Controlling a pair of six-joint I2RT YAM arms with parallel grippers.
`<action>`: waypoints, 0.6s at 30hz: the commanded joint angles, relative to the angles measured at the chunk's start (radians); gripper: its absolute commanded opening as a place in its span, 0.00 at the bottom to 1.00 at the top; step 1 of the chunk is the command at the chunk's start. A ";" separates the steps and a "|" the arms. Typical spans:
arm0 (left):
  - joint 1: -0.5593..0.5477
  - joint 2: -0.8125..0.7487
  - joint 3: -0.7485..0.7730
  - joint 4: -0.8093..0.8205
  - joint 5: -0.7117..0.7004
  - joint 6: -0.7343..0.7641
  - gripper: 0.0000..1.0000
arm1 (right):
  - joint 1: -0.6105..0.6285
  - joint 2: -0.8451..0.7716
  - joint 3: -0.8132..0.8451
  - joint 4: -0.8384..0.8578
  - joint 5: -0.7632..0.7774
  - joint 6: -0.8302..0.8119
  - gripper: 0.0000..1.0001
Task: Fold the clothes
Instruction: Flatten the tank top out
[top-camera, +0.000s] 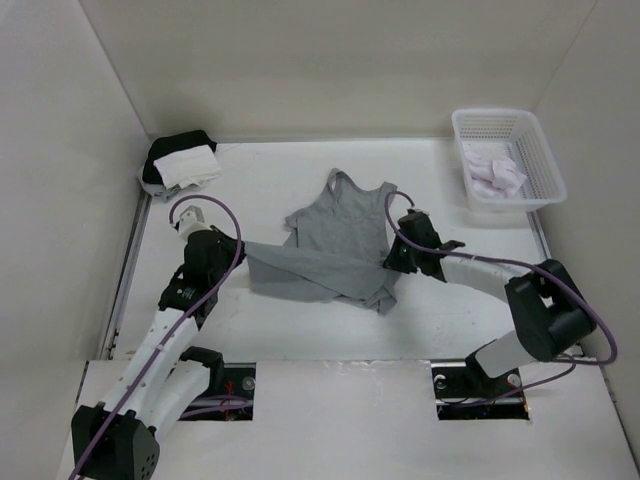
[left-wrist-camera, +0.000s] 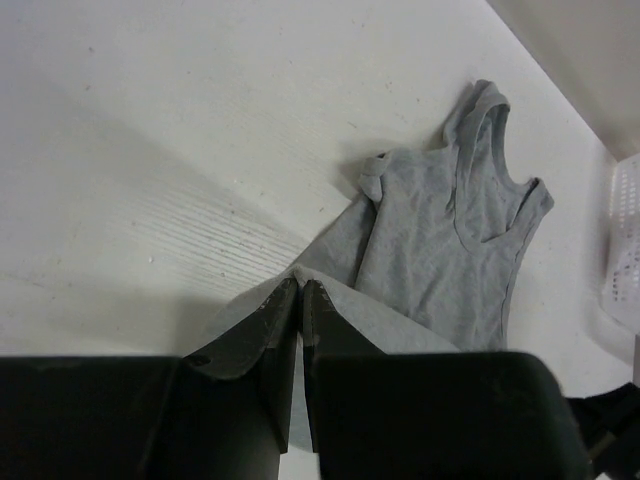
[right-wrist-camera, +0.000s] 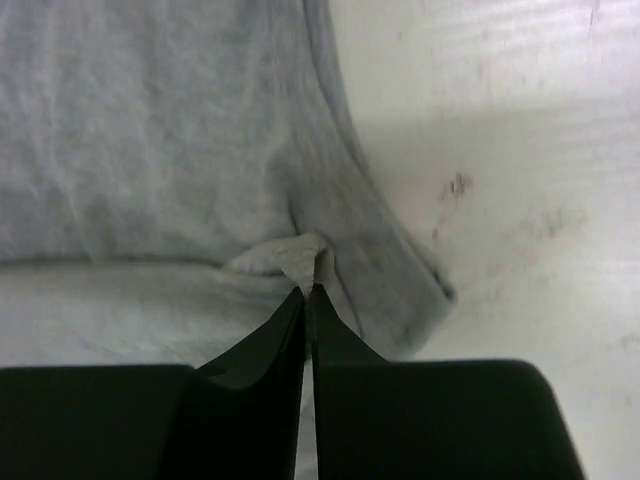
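Observation:
The clothes (top-camera: 345, 225), a heather-grey tank top, lie mid-table with the straps toward the back wall and the lower part folded and pulled leftward. My left gripper (top-camera: 243, 250) is shut on the hem's left corner, which stretches out from the body. In the left wrist view its fingertips (left-wrist-camera: 300, 285) pinch the grey fabric, with the clothes (left-wrist-camera: 450, 250) spread beyond them. My right gripper (top-camera: 393, 262) sits at the garment's lower right edge. In the right wrist view it (right-wrist-camera: 310, 290) is shut on a small raised tuft of the clothes (right-wrist-camera: 290, 258).
A white basket (top-camera: 490, 116) at the back right holds a pale pinkish-white garment (top-camera: 492, 172); its edge (left-wrist-camera: 625, 250) shows in the left wrist view. A white-and-black cloth bundle (top-camera: 182, 160) lies in the back left corner. Walls enclose the table on three sides.

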 joint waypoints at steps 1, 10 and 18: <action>0.001 -0.024 -0.020 0.027 0.010 -0.006 0.04 | -0.039 0.042 0.130 0.221 -0.025 -0.034 0.13; -0.026 -0.037 -0.052 0.031 0.013 -0.037 0.04 | 0.006 -0.128 0.074 0.242 0.059 -0.056 0.48; -0.050 -0.018 -0.061 0.070 0.018 -0.037 0.04 | 0.114 -0.299 -0.209 0.201 0.067 0.070 0.48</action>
